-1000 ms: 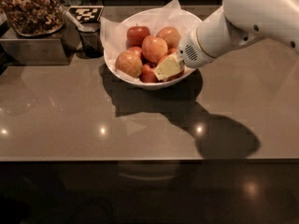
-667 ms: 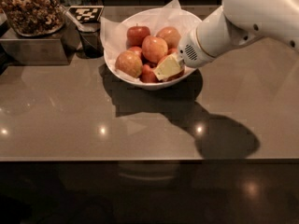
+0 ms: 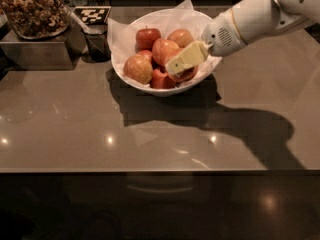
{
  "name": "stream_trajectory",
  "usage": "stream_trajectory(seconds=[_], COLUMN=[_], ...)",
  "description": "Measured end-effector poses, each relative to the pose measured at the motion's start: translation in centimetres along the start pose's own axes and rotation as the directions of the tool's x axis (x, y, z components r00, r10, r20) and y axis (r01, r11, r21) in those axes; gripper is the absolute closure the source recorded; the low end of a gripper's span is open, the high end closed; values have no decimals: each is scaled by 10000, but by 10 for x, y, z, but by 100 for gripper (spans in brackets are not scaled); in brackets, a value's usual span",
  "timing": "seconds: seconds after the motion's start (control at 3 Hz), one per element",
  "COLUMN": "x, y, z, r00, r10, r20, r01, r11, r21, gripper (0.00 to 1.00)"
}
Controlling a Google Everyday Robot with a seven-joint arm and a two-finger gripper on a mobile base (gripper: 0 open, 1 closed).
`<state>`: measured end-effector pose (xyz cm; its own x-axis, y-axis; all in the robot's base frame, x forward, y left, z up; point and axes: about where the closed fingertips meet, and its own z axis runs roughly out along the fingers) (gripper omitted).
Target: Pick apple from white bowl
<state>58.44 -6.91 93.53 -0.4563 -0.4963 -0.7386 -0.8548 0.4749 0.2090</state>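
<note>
The white bowl (image 3: 200, 21), lined with crinkled white paper, stands at the back middle of the counter and holds several red-orange apples. My gripper (image 3: 184, 59) reaches in from the right on a white arm (image 3: 250, 19). It sits low over the bowl's front right part, right against the apple (image 3: 186, 75) there and covering that apple's top. No sticker shows on it. Other apples lie at the back (image 3: 148, 36), in the middle (image 3: 162, 50) and at the front left (image 3: 138, 68).
A clear container of nuts (image 3: 32, 9) stands on a metal box (image 3: 35, 51) at the back left. A dark cup (image 3: 97, 43) and a checkered tag (image 3: 91, 15) are left of the bowl. The counter's front edge (image 3: 160, 170) runs across below.
My gripper has risen slightly over the bowl's front right part. The bowl and the other apples have not moved.
</note>
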Motion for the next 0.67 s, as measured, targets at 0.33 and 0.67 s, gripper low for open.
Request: stream_trajectory(seconds=[0.33,0.67], x=[-22,-40], y=[12,22], z=[-32,-75], r00=[9964,9913], r10=[-269,-660], r20=[809,1137], r01=[399,905], r11=[9858,9697], r21=[-1633,-2270], gripper=[100,100])
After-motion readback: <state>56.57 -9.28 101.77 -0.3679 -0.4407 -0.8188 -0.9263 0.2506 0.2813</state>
